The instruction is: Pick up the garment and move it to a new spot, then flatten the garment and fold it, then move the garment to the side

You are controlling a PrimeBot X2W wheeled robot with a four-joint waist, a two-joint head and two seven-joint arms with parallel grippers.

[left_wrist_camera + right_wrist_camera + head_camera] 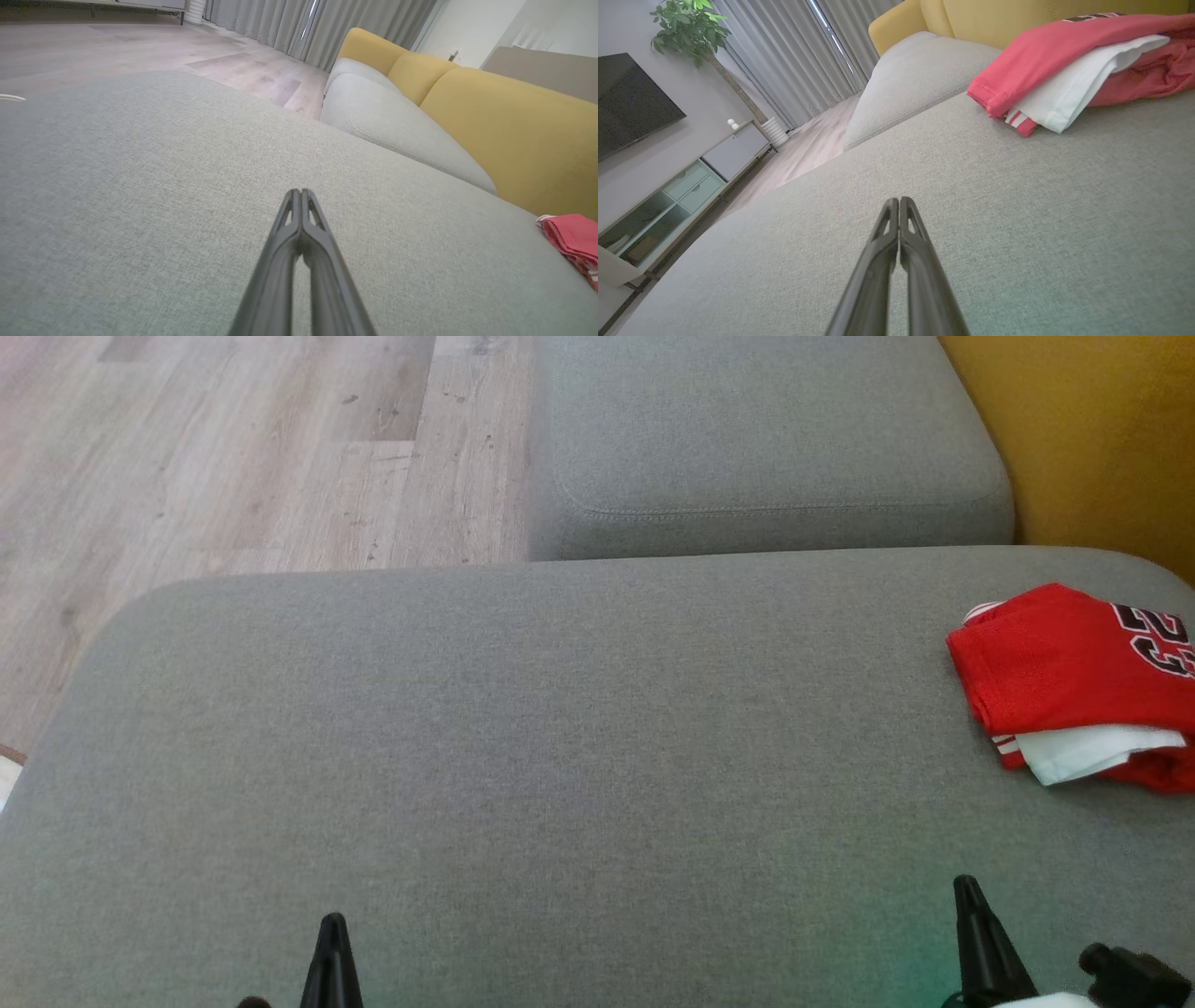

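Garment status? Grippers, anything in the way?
Left gripper shut, empty. Right gripper shut, empty. Garment folded, on cushion, right side. No obstruction seen.

The folded red jersey garment (1055, 672) bears black numerals (1162, 639) edged in white. A plain white layer (1083, 751) pokes from its fold, and beside that the trim (1017, 120) is striped red and white. In the wrist views the red looks pinker.

The large woven-fabric seat cushion (560, 756) under it is a flecked mid grey, as is the smaller stitched cushion (766, 429) beyond. The upholstered sofa back (1102, 429) is mustard yellow. The plank floor (233, 457) is pale, washed wood grain with darker knots.

The left gripper (331, 926) and right gripper (967, 889) have black fingers. The pleated curtains (280, 23) are grey, the leafy plant (686, 28) is green, and the flat wall screen (626, 102) is black.
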